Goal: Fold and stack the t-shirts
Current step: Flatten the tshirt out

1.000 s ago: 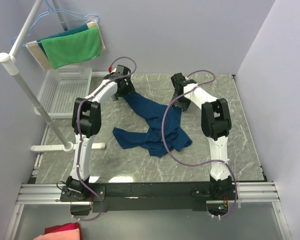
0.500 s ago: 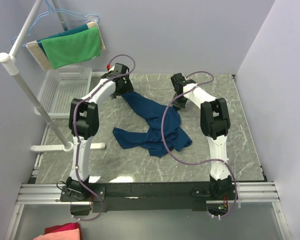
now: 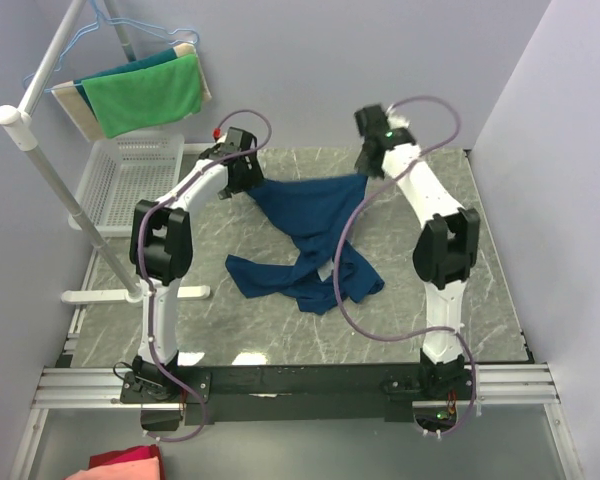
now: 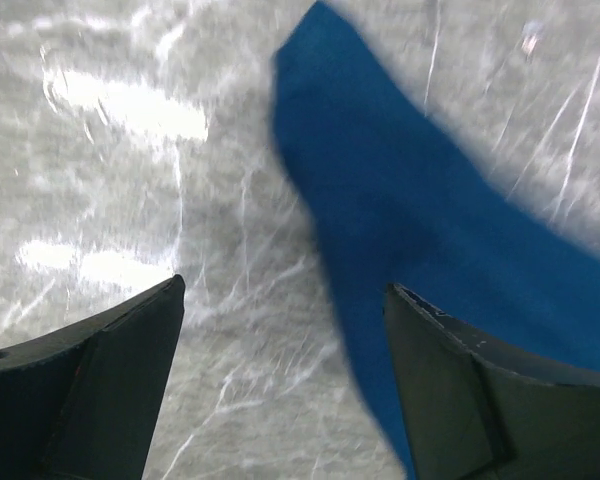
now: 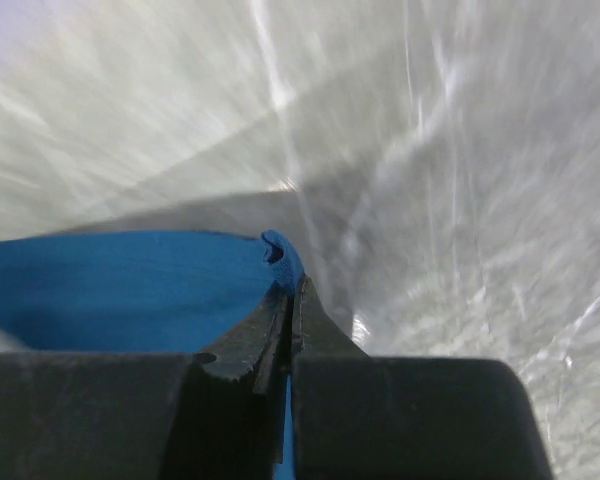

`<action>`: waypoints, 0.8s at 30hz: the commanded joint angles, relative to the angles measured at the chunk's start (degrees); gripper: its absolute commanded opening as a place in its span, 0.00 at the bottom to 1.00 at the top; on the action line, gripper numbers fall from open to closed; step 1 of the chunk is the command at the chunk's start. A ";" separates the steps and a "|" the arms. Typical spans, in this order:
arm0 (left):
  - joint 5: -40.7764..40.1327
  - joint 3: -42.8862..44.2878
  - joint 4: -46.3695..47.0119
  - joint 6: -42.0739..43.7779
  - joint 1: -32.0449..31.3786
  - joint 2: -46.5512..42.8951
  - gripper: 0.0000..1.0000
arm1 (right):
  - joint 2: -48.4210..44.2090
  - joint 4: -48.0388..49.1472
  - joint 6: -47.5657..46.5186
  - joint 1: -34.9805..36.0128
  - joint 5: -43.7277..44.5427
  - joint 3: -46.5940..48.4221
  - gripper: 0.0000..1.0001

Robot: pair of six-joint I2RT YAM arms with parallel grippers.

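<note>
At far left, a white tubular rack (image 3: 50,180) carries a green towel (image 3: 145,95) on a hanger, with a white slatted basket (image 3: 130,180) beneath it at the counter's far left corner. A red and pink cloth (image 3: 125,465) lies below the near rail at bottom left. The grey marbled counter (image 3: 480,290) holds one navy blue t-shirt (image 3: 300,230), unfolded. Its lower part lies crumpled at the centre of the counter, and its upper part is spread as a broad band toward the far edge. The left arm (image 3: 195,190) reaches to the far left corner of that band. The left jaws are open, spread wide just above the counter (image 4: 130,200). In the left wrist view the left finger (image 4: 100,400) is over bare marble and the right finger (image 4: 480,400) is over the edge of the t-shirt (image 4: 430,250); contact with the cloth cannot be confirmed. The right arm (image 3: 430,200) extends to the far right, with its end raised against the back wall. The right jaws are closed and pinch an edge of the t-shirt (image 5: 130,290), a small fold of fabric showing just past the tips. From that grip the fabric slopes down to the counter. The chest print is not visible in any view.
</note>
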 commanded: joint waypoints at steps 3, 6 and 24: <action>0.69 -5.49 1.61 1.97 -2.65 -6.46 0.82 | -8.46 0.11 -1.52 -3.06 6.27 12.37 0.00; 1.39 -8.39 1.62 1.97 -3.53 -8.22 0.81 | -9.08 1.60 -1.52 -4.55 6.18 13.61 0.00; 2.37 -14.72 -6.11 -1.88 -8.72 -11.21 0.78 | -4.95 3.19 0.50 -7.98 1.52 12.92 0.00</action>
